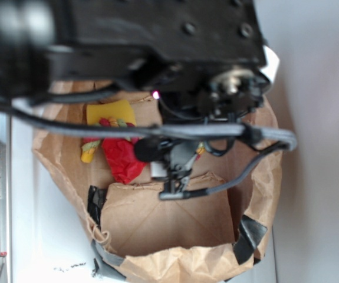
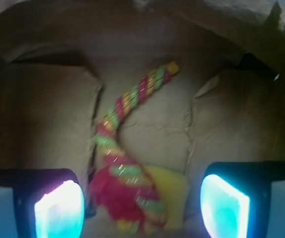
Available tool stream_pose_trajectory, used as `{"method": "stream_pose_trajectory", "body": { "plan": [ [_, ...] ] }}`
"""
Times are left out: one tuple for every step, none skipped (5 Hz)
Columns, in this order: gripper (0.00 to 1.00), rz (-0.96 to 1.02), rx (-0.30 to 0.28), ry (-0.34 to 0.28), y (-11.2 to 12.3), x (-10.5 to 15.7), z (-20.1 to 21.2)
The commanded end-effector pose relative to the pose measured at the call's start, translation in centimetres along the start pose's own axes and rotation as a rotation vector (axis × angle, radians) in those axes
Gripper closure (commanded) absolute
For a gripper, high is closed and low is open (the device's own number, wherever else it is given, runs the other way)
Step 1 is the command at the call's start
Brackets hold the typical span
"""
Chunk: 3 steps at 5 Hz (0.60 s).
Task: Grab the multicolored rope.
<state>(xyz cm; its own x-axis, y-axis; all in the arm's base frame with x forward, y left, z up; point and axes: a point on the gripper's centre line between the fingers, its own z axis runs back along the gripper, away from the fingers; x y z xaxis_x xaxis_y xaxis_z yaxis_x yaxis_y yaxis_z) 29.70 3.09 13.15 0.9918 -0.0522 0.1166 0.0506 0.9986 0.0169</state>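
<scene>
The claw hangs wide and empty above the multicolored rope, which lies on the paper bag's floor. Closing low risks pinching the red paper ball or yellow sponge touching it.

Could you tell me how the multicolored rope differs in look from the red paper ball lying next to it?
The multicolored rope is long and twisted, with red-pink, yellow and green strands; the red paper ball is one solid red. The rope stretches out across the bag floor, while the ball is a compact crumpled lump. Both lie inside the brown paper bag, touching.
</scene>
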Motion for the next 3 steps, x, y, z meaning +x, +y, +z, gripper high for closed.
{"method": "stream_pose_trajectory", "body": {
  "plan": [
    [0.00, -0.023, 0.002, -0.023, -0.78, 1.92, -0.43],
    [0.00, -0.030, -0.019, -0.005, -1.30, 2.26, -1.22],
    [0.00, -0.017, -0.054, 0.018, -0.91, 1.98, -0.90]
  ]
}}
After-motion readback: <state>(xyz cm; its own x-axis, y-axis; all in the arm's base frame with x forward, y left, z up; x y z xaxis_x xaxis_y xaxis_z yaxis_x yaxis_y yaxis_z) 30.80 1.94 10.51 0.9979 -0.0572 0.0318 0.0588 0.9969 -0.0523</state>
